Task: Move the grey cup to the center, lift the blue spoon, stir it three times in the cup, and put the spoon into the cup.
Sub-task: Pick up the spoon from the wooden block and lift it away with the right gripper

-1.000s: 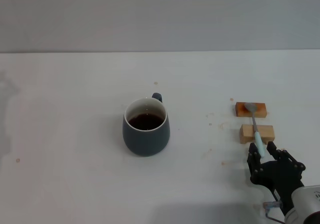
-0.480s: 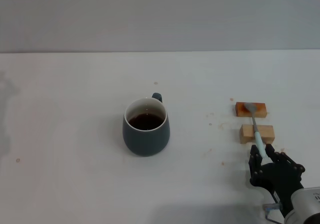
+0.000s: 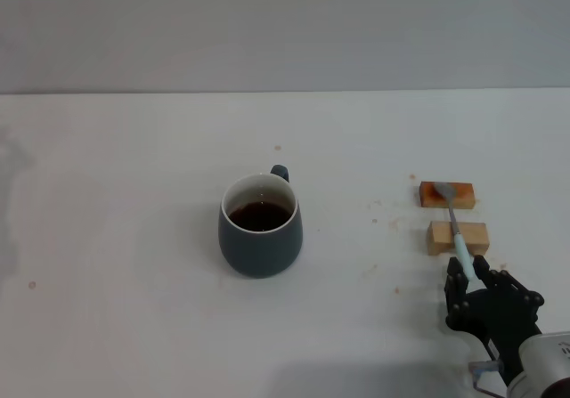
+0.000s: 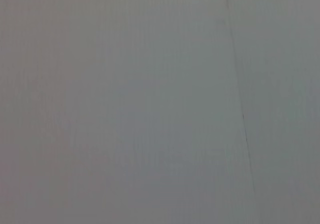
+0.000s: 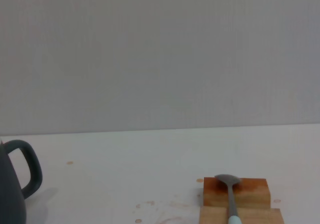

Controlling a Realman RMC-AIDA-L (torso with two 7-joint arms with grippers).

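Note:
The grey cup (image 3: 260,236) stands upright in the middle of the white table (image 3: 134,193), with dark brown liquid inside and its handle facing away. Its handle also shows in the right wrist view (image 5: 20,174). The blue spoon (image 3: 454,220) lies across two wooden blocks at the right, bowl on the far block. It also shows in the right wrist view (image 5: 231,196). My right gripper (image 3: 469,273) is open at the near end of the pale handle, its fingers standing either side of the handle tip. My left gripper is out of view.
The far wooden block (image 3: 447,194) has a brown stain on top, and the near block (image 3: 458,237) is plain. Small brown specks dot the table between the cup and the blocks. The left wrist view shows only a plain grey surface.
My right gripper has closed slightly at the spoon's handle end. The cup and the spoon have not moved.

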